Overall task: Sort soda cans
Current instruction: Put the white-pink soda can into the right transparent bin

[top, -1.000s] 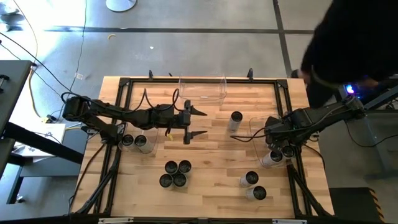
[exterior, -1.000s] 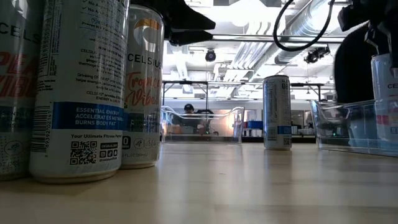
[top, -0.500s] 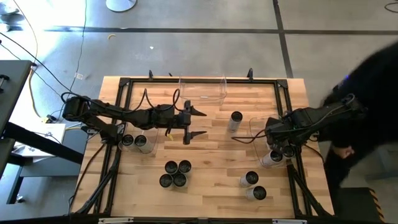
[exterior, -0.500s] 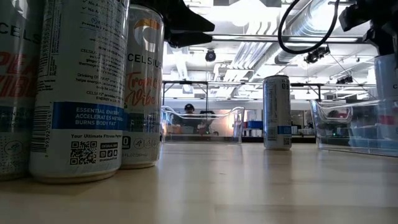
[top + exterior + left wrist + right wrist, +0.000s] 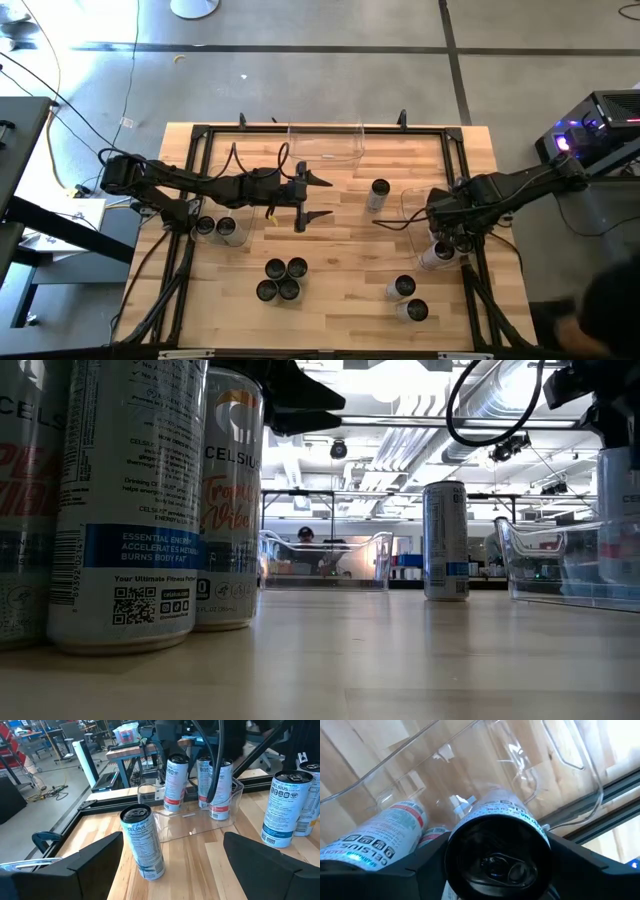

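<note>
The soda cans are scattered over the wooden table. One can stands between the fingers of the right gripper, inside the clear bin at the table's right side, with two more cans beside it in the same bin. The right fingers flank this can closely; whether they press on it cannot be told. Another can stands alone near the middle of the table. A cluster of four cans sits toward the front edge, two cans stand at front right, and two cans at the left. The left gripper hovers over the middle of the table, its jaws spread wide and holding nothing, facing the lone can. A second clear bin rests at the table's far edge.
</note>
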`<state>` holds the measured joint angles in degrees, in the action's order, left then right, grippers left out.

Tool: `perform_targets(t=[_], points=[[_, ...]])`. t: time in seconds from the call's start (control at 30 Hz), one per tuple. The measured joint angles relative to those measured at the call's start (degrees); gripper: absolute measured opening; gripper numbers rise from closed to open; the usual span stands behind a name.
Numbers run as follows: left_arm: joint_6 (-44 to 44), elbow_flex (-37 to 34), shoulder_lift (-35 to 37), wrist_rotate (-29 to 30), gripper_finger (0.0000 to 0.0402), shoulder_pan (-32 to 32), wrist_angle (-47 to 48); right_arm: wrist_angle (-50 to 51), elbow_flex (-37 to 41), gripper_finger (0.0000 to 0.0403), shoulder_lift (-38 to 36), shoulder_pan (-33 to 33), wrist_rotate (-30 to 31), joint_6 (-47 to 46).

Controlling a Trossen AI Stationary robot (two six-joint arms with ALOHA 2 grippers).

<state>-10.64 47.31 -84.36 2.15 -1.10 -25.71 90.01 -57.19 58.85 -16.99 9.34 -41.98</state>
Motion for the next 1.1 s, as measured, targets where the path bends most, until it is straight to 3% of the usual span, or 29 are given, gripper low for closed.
perform_targets(t=[0.33, 0.63, 0.93, 1.1], points=[[-0.4, 0.0, 0.0, 0.0, 0.034, 0.0, -0.3, 0.0, -0.1, 0.0286, 0.0, 0.0, 0.8, 2.0], [-0.4, 0.0, 0.0, 0.0, 0.034, 0.0, -0.5, 0.0, -0.1, 0.0273, 0.0, 0.1, 7.5, 1.2], [-0.4, 0.0, 0.0, 0.0, 0.034, 0.0, -1.2, 0.0, -0.1, 0.0273, 0.0, 0.6, 5.2, -2.3], [-0.4, 0.0, 0.0, 0.0, 0.034, 0.0, -1.1, 0.0, -0.1, 0.0276, 0.0, 0.9, 7.0, -5.8]])
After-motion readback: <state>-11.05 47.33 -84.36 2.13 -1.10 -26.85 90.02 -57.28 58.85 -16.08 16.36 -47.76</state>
